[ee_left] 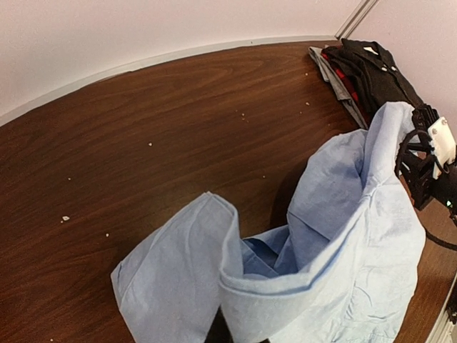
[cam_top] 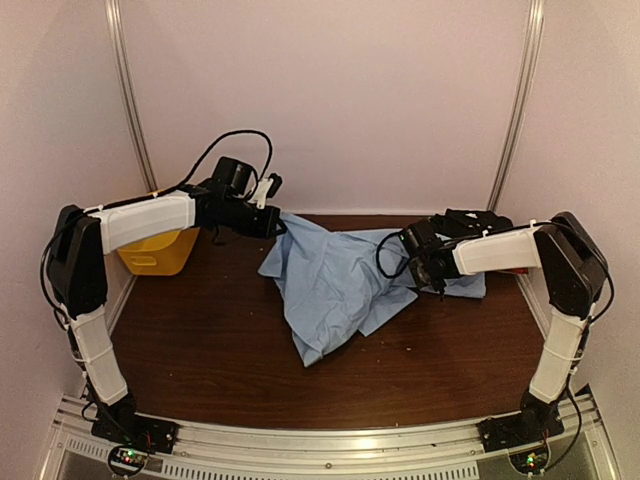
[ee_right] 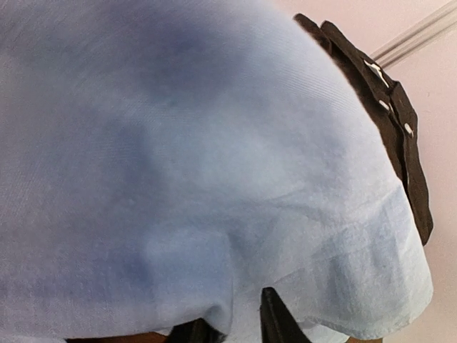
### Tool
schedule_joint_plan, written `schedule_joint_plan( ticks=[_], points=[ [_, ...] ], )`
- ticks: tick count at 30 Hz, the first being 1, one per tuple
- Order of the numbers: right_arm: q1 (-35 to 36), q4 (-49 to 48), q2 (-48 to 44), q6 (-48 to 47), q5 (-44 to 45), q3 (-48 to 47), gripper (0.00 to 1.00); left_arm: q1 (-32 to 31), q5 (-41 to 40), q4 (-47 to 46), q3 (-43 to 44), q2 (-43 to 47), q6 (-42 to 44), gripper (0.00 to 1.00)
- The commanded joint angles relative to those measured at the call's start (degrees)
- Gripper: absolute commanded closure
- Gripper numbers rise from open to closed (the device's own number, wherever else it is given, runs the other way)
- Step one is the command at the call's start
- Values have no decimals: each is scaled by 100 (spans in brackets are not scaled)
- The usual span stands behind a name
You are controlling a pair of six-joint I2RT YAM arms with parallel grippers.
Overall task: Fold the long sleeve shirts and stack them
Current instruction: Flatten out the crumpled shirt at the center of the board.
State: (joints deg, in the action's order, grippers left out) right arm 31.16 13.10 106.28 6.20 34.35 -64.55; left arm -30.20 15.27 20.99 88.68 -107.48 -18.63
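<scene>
A light blue long sleeve shirt (cam_top: 335,285) lies crumpled across the middle of the brown table (cam_top: 220,350). My left gripper (cam_top: 272,222) holds its upper left corner off the table. In the left wrist view the shirt (ee_left: 343,264) drapes over the jaws and hides most of them. My right gripper (cam_top: 428,268) is at the shirt's right side. In the right wrist view the cloth (ee_right: 200,157) fills the frame, and a fold hangs between the two dark fingertips (ee_right: 275,318), which stand a little apart. A black shirt (cam_top: 478,220) (ee_left: 371,68) (ee_right: 400,136) with pale buttons lies behind, on a red-edged one (ee_left: 344,77).
A yellow basket (cam_top: 155,252) stands at the back left, under my left arm. The black and red shirts sit in a pile in the back right corner by the wall. Small crumbs dot the wood (ee_left: 143,143).
</scene>
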Motion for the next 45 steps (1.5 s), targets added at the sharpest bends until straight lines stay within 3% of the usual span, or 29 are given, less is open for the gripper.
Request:
schedule_joint_plan(
  ticks=[1,4,12,21,28,32,38,41,45],
  points=[
    [16,77,-273,28,304,-39,83,92,34,-204,4,295,18,100],
    [20,257,-496,60,368,-23,100,137,8,-175,-46,436,25,100],
    [22,1125,-1421,229,-50,-58,100,489,-204,-47,-196,1023,41,100],
    [267,1787,-2966,-66,-1422,-846,100,611,-641,369,422,2193,357,100],
    [299,2391,-3427,153,-1915,-1738,100,471,409,793,554,3307,580,100],
    [299,2541,-3508,389,-1972,-1451,100,-448,398,1038,-444,3815,634,100],
    [303,2517,-3796,801,-1859,-326,100,-2600,-361,1029,-2684,4053,-244,100],
    [288,2526,-3859,934,-1708,92,100,-3725,-588,805,-3309,3818,-655,100],
    [247,2562,-3788,1044,-1521,255,100,-4539,-288,443,-3432,3336,-422,84]
  ],
)
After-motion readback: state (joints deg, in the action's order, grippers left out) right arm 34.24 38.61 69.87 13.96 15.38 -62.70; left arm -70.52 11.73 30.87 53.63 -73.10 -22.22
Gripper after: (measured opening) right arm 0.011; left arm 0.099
